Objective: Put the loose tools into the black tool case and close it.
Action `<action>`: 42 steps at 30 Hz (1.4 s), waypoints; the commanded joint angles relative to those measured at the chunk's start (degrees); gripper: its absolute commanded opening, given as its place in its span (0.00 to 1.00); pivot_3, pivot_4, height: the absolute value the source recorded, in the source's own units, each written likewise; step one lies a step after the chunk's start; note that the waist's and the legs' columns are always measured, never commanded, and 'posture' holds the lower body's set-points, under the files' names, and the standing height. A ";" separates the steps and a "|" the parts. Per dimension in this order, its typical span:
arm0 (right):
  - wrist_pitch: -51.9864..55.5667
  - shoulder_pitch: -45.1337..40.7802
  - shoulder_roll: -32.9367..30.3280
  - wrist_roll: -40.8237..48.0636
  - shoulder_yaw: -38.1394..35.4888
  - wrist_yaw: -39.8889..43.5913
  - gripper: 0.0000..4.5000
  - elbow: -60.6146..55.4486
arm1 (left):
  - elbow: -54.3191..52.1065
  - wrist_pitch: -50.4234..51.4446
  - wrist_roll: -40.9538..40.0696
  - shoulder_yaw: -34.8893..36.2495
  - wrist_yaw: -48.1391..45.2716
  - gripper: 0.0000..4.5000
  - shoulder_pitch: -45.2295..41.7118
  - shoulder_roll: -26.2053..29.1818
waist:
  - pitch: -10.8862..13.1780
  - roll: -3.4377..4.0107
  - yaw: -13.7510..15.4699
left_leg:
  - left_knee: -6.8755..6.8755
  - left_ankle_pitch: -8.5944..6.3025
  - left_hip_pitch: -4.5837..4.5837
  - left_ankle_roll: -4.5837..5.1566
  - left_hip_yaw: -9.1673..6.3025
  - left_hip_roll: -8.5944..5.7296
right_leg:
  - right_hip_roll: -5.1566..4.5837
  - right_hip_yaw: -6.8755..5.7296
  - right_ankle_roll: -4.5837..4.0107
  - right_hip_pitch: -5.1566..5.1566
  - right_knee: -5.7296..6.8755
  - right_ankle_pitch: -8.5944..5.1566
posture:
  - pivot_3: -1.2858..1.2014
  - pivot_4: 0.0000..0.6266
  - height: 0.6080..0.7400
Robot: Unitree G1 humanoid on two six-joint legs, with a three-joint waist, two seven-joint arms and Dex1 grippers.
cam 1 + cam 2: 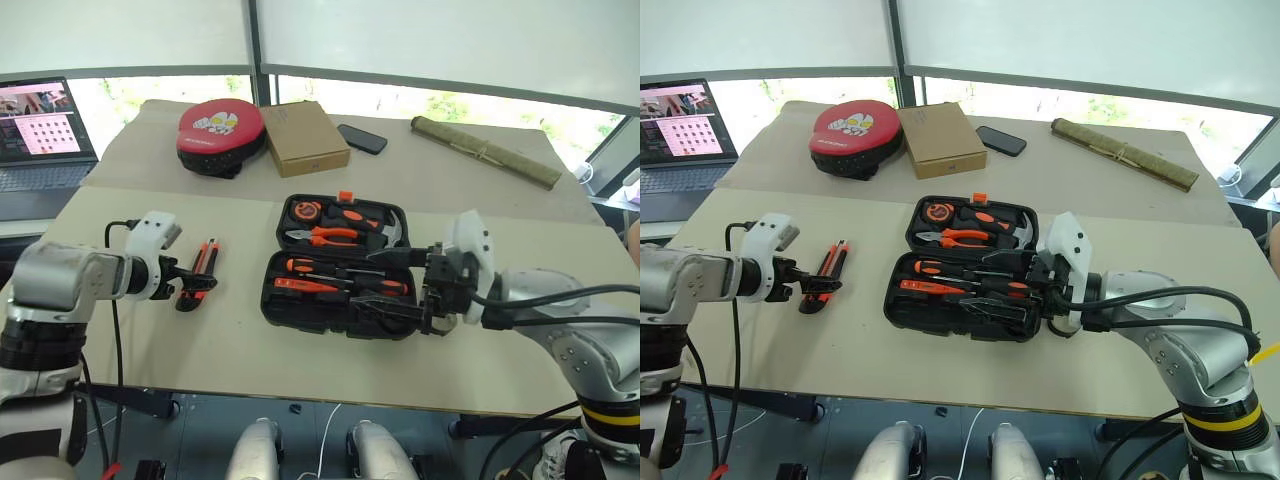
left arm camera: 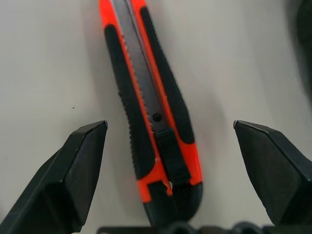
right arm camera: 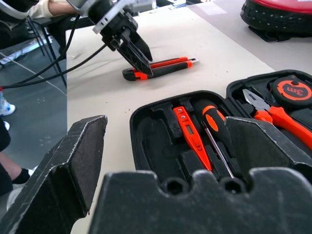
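From the head, the black tool case lies open mid-table, toward the near edge; the utility knife lies toward the left edge. The left gripper hovers over the knife's near end. In the left wrist view its fingers straddle the knife, spread wide, gripping nothing. The right wrist view shows the right gripper's fingers (wide apart, empty) before the case, tester pen inside.

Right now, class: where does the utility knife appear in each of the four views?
Left eye view: utility knife on the table, left of the black tool case.
Right eye view: knife, again left of the case.
Left wrist view: knife between the open left claw's fingers.
Right wrist view: knife beyond the case.
Shared landmark: the case.
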 commanded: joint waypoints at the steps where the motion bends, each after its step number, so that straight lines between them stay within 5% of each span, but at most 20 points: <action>1: -0.29 -0.01 0.80 -0.10 -0.89 -1.43 1.00 -2.46 | 2.74 -2.00 1.71 -3.10 1.05 0.99 -0.22 -1.17 | -0.02 0.04 0.06 | 0.00 0.00 0.03 0.00 0.00 -0.01 | -0.01 0.00 0.00 0.02 0.00 0.00 | 0.52 0.24 1.00; 10: 0.11 2.37 -0.04 1.04 -3.47 -2.55 1.00 -4.45 | 6.21 -5.73 2.54 0.43 1.92 0.37 2.39 -3.16 | -0.12 0.21 0.58 | 0.00 0.00 0.21 0.00 0.03 -0.03 | -0.06 0.01 0.00 0.21 -0.01 -0.01 | 0.52 0.24 1.00; 14: 0.72 5.02 -2.00 2.61 -6.01 -1.82 1.00 -6.34 | 6.61 -24.59 3.01 3.62 -4.66 0.37 1.09 -1.26 | -0.14 0.25 0.91 | 0.00 0.01 0.23 -0.01 0.03 -0.02 | -0.05 -0.02 -0.01 0.21 0.02 -0.01 | 0.52 0.24 1.00; 19: 0.09 10.44 -4.43 1.99 -6.75 -1.27 1.00 -9.78 | 1.68 -54.46 3.27 -1.55 -28.80 0.37 1.94 2.65 | -0.02 0.01 1.17 | 0.00 0.02 -0.17 -0.05 0.10 0.05 | -0.08 -0.09 -0.10 -0.02 -0.19 0.03 | 0.52 0.24 1.00; 28: 1.17 13.84 -4.27 2.96 -7.62 -5.27 1.00 -12.39 | 4.12 -61.20 7.67 -18.39 -51.51 0.37 -11.73 -4.19 | -0.03 0.04 1.52 | 0.00 0.00 -0.45 0.03 0.31 -0.02 | -0.02 -0.14 0.03 -0.08 -0.50 0.09 | 0.52 0.24 1.00; 34: 1.90 15.07 -3.54 4.00 -8.70 -8.85 1.00 -13.80 | 9.81 -67.79 16.13 -28.15 -56.17 0.37 -15.80 -8.08 | -0.04 0.05 0.75 | 0.01 0.00 -0.43 0.04 0.27 -0.03 | 0.06 -0.10 0.05 -0.07 -0.50 0.09 | 0.52 0.24 1.00; 42: 2.35 17.39 -3.42 6.42 -10.88 -12.46 1.00 -16.50 | 22.24 -73.70 24.06 -30.77 -54.06 0.37 -20.96 -16.13 | -0.04 0.05 0.95 | 0.10 0.00 -0.47 0.05 0.19 -0.05 | 0.05 -0.12 0.09 -0.02 -0.49 0.09 | 0.52 0.24 1.00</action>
